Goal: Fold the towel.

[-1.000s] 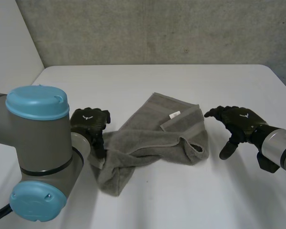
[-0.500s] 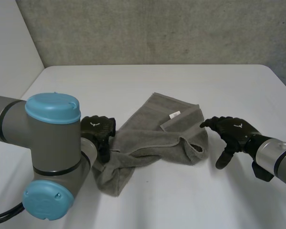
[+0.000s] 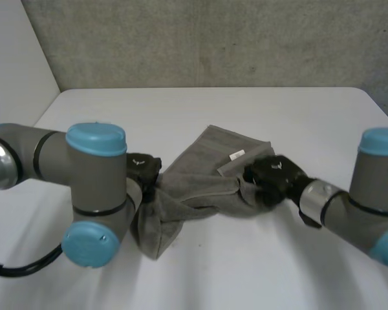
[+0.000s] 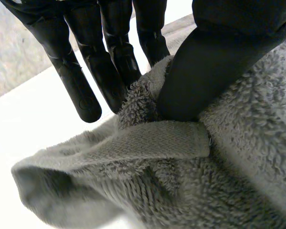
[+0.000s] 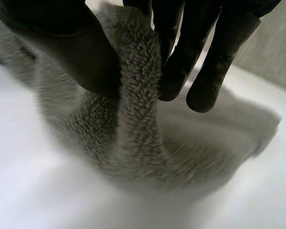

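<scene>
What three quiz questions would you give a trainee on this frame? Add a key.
1. True or false: the left hand pinches the towel.
2. The right hand grips: A) the towel's right end, B) its middle, C) nothing.
3. What small white thing sits on the towel?
Key: 1 true; 2 A; 3 a label.

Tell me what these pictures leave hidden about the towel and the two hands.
- Head view: most of the left hand, behind its own arm.
- Head view: the white label on the towel, too small to read.
- Right wrist view: which part of the towel the right hand pinches, covered by its fingers.
</scene>
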Available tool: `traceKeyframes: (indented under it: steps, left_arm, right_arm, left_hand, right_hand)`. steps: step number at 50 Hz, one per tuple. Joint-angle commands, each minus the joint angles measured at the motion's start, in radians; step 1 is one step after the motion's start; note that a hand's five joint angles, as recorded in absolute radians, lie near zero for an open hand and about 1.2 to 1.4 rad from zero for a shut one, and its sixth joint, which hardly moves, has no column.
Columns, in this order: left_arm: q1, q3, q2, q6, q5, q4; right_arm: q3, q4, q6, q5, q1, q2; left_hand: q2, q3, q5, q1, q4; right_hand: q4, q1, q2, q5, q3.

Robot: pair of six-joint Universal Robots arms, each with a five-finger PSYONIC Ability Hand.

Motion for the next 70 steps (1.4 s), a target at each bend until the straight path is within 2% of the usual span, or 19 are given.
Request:
traceKeyframes:
  steps: [1,2,5,7,12,16,22,29,39,41,48,50,51,53,54,55,59,64,70]
  left_arm:
    - [0.022,0.326,-0.080,0.190,0.000,0.008]
    - [0.032,0.414,-0.090,0.211,0.000,0.025]
    - [0.041,0.500,-0.098,0.230,0.000,0.052]
    - [0.059,0.638,-0.098,0.242,0.000,0.131]
    - [0.073,0.727,-0.078,0.241,0.003,0.258]
    - [0.081,0.717,-0.049,0.236,-0.003,0.291]
    - [0.082,0.491,0.009,0.213,0.005,0.240]
    - [0.096,0.098,0.020,0.202,0.023,0.242]
    - [0.098,-0.191,0.038,0.207,0.056,0.236]
    - [0.098,-0.253,0.095,0.209,0.056,0.228]
    - [0.101,-0.374,0.235,0.213,0.057,0.231]
    - [0.105,-0.411,0.288,0.212,0.057,0.231]
    - [0.105,-0.411,0.288,0.212,0.057,0.231]
    - [0.107,-0.434,0.322,0.213,0.057,0.231]
    - [0.107,-0.434,0.322,0.213,0.057,0.231]
    - [0.107,-0.438,0.333,0.213,0.057,0.233]
    - [0.109,-0.440,0.340,0.213,0.057,0.231]
    - [0.109,-0.442,0.340,0.213,0.056,0.231]
    - [0.109,-0.455,0.342,0.222,0.056,0.228]
  right_arm:
    - [-0.386,-0.019,-0.002,0.108,0.013,0.034]
    - [-0.468,-0.048,-0.002,0.133,0.016,0.042]
    - [-0.537,-0.094,0.002,0.152,0.023,0.051]
    - [-0.623,-0.206,0.010,0.181,0.035,0.053]
    - [-0.654,-0.339,0.010,0.259,0.038,0.034]
    - [-0.640,-0.341,0.011,0.277,0.039,0.011]
    - [-0.536,-0.222,0.002,0.230,0.049,-0.012]
    - [-0.338,-0.022,-0.065,0.100,0.061,0.028]
    - [-0.119,0.213,-0.283,0.078,0.072,0.068]
    - [-0.055,0.284,-0.335,0.066,0.069,0.036]
    - [0.102,0.363,-0.412,0.033,0.059,-0.104]
    - [0.151,0.396,-0.446,0.014,0.058,-0.171]
    - [0.151,0.397,-0.446,0.013,0.058,-0.171]
    - [0.156,0.415,-0.469,-0.008,0.059,-0.226]
    - [0.156,0.415,-0.469,-0.008,0.059,-0.227]
    - [0.147,0.410,-0.470,-0.016,0.058,-0.249]
    - [0.076,0.397,-0.453,-0.040,0.058,-0.276]
    - [-0.019,0.395,-0.447,-0.046,0.059,-0.244]
    - [-0.192,0.418,-0.449,-0.039,0.072,-0.101]
  left_hand:
    - [0.184,0.188,0.213,0.228,0.182]
    - [0.184,0.188,0.213,0.228,0.182]
    - [0.184,0.188,0.213,0.228,0.182]
    - [0.184,0.188,0.213,0.228,0.182]
    - [0.184,0.188,0.213,0.228,0.182]
    - [0.184,0.188,0.213,0.228,0.182]
    - [0.184,0.188,0.213,0.228,0.182]
    - [0.184,0.188,0.213,0.228,0.182]
    - [0.184,0.188,0.213,0.228,0.182]
    - [0.184,0.188,0.213,0.228,0.182]
    - [0.184,0.188,0.213,0.228,0.182]
    - [0.184,0.188,0.213,0.228,0.182]
    - [0.184,0.188,0.213,0.228,0.182]
    - [0.184,0.188,0.213,0.228,0.182]
    - [0.184,0.188,0.213,0.228,0.182]
    - [0.184,0.188,0.213,0.228,0.182]
    - [0.184,0.188,0.213,0.228,0.182]
    - [0.184,0.188,0.213,0.228,0.182]
    - [0.184,0.188,0.213,0.228,0.182]
  right_hand:
    - [0.056,0.075,0.080,0.061,0.066]
    - [0.056,0.075,0.080,0.061,0.066]
    - [0.056,0.075,0.080,0.061,0.066]
    - [0.056,0.075,0.080,0.061,0.066]
    - [0.056,0.075,0.080,0.061,0.066]
    - [0.056,0.075,0.080,0.061,0.066]
    - [0.056,0.075,0.080,0.061,0.066]
    - [0.056,0.075,0.080,0.061,0.066]
    - [0.056,0.075,0.080,0.061,0.066]
    - [0.056,0.075,0.080,0.061,0.066]
    - [0.056,0.075,0.080,0.061,0.066]
    - [-0.276,-0.257,-0.252,-0.270,-0.265]
    - [-0.278,-0.259,-0.254,-0.272,-0.267]
    - [-0.979,-0.960,-0.955,-0.974,-0.969]
    - [-0.982,-0.964,-0.958,-0.977,-0.972]
    - [-1.166,-1.147,-1.142,-1.161,-1.156]
    - [-1.166,-1.147,-1.142,-1.161,-1.156]
    - [-1.166,-1.147,-1.142,-1.161,-1.156]
    - [-1.166,-1.147,-1.142,-1.161,-1.156]
